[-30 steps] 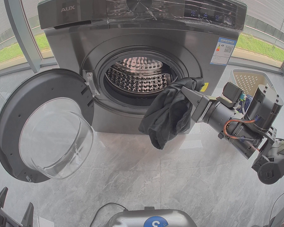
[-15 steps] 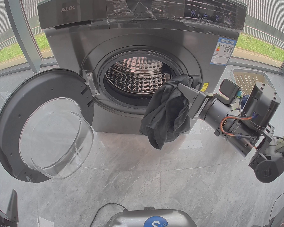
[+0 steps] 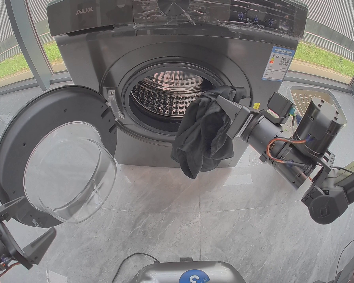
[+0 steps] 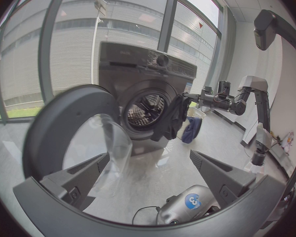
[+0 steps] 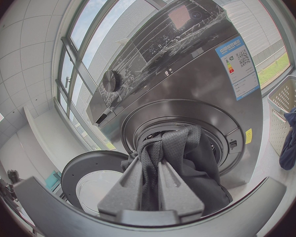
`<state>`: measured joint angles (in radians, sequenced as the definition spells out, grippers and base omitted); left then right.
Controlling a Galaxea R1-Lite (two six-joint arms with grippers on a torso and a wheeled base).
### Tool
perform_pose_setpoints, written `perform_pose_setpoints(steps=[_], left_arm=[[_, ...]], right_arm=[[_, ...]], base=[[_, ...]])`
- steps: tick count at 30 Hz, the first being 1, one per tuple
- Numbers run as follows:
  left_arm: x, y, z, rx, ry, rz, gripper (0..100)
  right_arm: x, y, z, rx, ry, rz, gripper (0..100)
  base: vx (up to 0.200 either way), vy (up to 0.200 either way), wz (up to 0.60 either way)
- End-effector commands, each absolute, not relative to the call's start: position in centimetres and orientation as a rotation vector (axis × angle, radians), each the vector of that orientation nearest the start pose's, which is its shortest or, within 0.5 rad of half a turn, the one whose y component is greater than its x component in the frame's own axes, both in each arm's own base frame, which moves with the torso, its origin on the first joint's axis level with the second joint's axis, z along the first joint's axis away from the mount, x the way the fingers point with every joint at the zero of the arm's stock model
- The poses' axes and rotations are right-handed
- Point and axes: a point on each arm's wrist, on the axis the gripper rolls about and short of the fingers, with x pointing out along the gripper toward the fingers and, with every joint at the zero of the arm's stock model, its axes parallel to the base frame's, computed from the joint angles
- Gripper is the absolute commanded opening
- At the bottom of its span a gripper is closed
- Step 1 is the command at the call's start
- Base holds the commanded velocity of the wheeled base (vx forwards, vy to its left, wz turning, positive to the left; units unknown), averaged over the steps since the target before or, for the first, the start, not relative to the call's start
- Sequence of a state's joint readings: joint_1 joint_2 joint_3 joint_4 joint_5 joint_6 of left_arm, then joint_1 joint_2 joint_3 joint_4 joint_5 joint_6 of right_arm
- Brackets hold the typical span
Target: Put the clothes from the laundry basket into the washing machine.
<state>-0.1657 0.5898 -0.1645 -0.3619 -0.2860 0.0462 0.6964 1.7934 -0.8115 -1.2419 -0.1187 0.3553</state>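
Black mesh garment [image 3: 202,138] hangs pinched in the right hand [image 3: 221,100], its bulk drooping below the hand. Just ahead gapes the washing machine's drum [image 3: 167,95]. The hand should probably travel well inside, high enough to drag the tail over the rim [image 3: 158,133], before releasing. Behind the hand, a blue garment [image 5: 294,135] drapes the laundry basket [image 5: 280,107].

Your right arm [image 3: 287,150] comes in from the right, forearm angled up and to the left. Your right hand [image 3: 221,99] is pinched tight on the dark garment [image 3: 202,134], fingers pressed together. Your left hand [image 3: 32,220] sits low at near left, fingers spread wide apart.
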Motion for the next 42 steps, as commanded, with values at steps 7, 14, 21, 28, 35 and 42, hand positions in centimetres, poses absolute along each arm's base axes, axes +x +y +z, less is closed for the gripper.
perform_pose_setpoints(steps=[7,14,21,28,35,42], left_arm=[[17.7,-9.0,12.7,0.054,0.258,-0.776,100],[20.4,-12.2,10.5,0.026,0.269,-0.847,100],[24.2,-14.5,9.7,-0.081,0.263,-0.838,100],[25.6,-16.5,9.8,-0.113,0.226,-0.876,100],[27.5,-17.3,9.5,-0.141,0.22,-0.872,100],[29.1,-17.9,8.8,-0.144,0.214,-0.865,100]], right_arm=[[26.0,21.4,22.1,0.491,-0.168,0.617,0],[26.2,21.6,22.3,0.495,-0.177,0.618,0],[26.6,22.3,22.1,0.494,-0.175,0.624,0],[26.4,22.8,22.8,0.506,-0.191,0.642,0],[26.6,23.0,22.4,0.502,-0.186,0.641,0],[26.5,23.2,22.4,0.503,-0.183,0.647,0]], base=[[0.0,0.0,0.0],[0.0,0.0,0.0],[0.0,0.0,0.0],[0.0,0.0,0.0],[0.0,0.0,0.0],[0.0,0.0,0.0]])
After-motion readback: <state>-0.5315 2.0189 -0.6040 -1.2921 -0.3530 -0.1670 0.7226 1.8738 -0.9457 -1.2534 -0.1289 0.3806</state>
